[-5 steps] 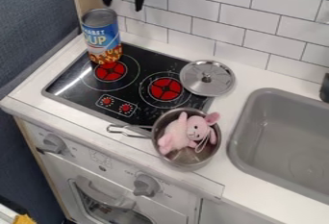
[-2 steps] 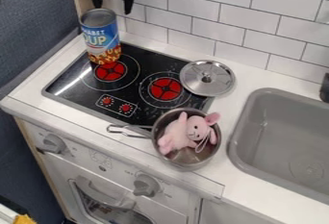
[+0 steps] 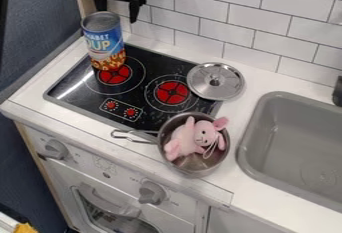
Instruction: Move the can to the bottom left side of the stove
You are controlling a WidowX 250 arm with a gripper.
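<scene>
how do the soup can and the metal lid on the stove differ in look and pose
The soup can is tall, standing upright; the lid is flat and round, lying down. The can wears a blue, printed label, whereas the lid is plain silver metal with a central knob.

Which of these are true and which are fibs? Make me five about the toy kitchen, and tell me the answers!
1. The pink bunny is in the pot. True.
2. The can is in the sink. False: the can is by the left burner.
3. The hand is near the can. True.
4. The lid is on the pot. False: the lid is beside the right burner.
5. Both burners are blue. False: they're red.
</scene>
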